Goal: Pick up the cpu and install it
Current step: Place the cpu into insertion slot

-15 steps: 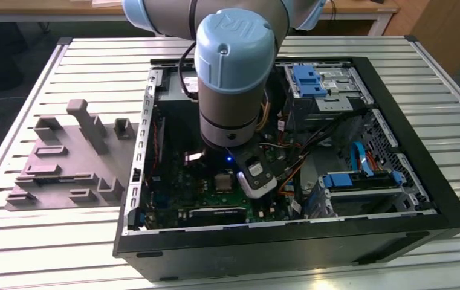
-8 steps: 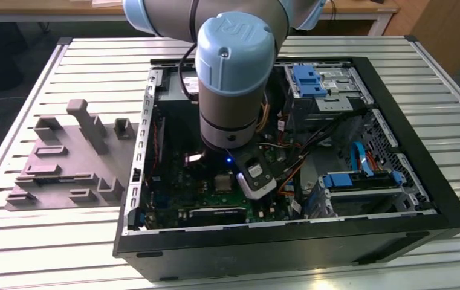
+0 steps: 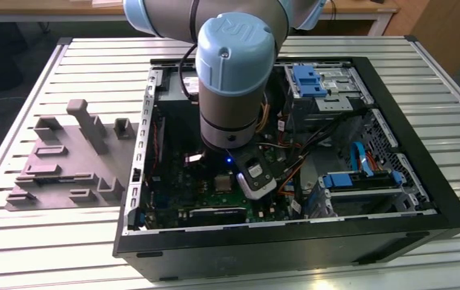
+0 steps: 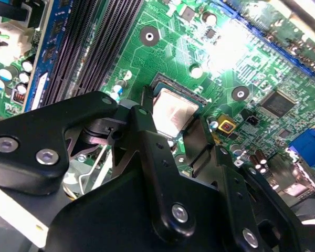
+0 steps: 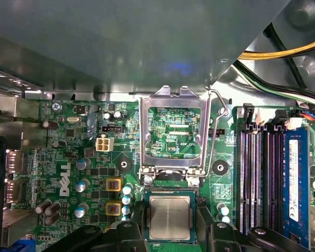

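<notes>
The cpu [image 4: 173,110] — flat, silvery square — lies between the black pincer's [image 5: 170,216] fingers; pinched or freed, I cannot tell.

Print located, not transcribed. In the first wrist view a white logo [image 5: 64,178] is running sideways on the green motherboard [image 5: 68,136]. Small white lettering [image 5: 186,143] is showing on the board through the opening of the raised socket frame [image 5: 173,94], just beside the cpu [image 5: 170,218]. A white sticker [image 5: 294,157] is lying along the blue memory module [image 5: 295,210], its print too fine to read. In the exterior view a raised emblem [image 3: 234,27] is sitting on the arm's blue joint cap [image 3: 254,48].
</notes>
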`<state>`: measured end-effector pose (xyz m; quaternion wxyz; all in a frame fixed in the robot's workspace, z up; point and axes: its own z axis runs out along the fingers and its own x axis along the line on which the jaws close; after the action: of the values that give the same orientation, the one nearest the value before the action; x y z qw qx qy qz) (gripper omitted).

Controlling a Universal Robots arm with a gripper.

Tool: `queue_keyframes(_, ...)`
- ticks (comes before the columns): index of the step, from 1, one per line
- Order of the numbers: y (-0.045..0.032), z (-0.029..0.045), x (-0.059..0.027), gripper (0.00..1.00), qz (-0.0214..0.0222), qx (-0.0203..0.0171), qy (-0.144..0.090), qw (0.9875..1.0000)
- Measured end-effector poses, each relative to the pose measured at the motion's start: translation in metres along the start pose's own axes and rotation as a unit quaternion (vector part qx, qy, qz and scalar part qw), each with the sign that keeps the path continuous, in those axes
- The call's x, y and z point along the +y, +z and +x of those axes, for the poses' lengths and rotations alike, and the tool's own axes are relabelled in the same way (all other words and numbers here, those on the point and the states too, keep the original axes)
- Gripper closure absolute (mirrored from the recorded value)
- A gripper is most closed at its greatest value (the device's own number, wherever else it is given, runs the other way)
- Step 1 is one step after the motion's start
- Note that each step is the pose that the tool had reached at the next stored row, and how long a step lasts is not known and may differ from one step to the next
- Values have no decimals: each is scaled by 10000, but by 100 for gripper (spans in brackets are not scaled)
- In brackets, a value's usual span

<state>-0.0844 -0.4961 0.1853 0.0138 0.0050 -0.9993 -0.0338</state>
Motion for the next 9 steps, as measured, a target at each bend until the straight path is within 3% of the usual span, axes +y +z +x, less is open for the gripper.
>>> queue_keyframes(8,2,2,1,52,-2,0,3,10000)
queue_keyframes(9,2,1,1,46,-2,-1,2,10000)
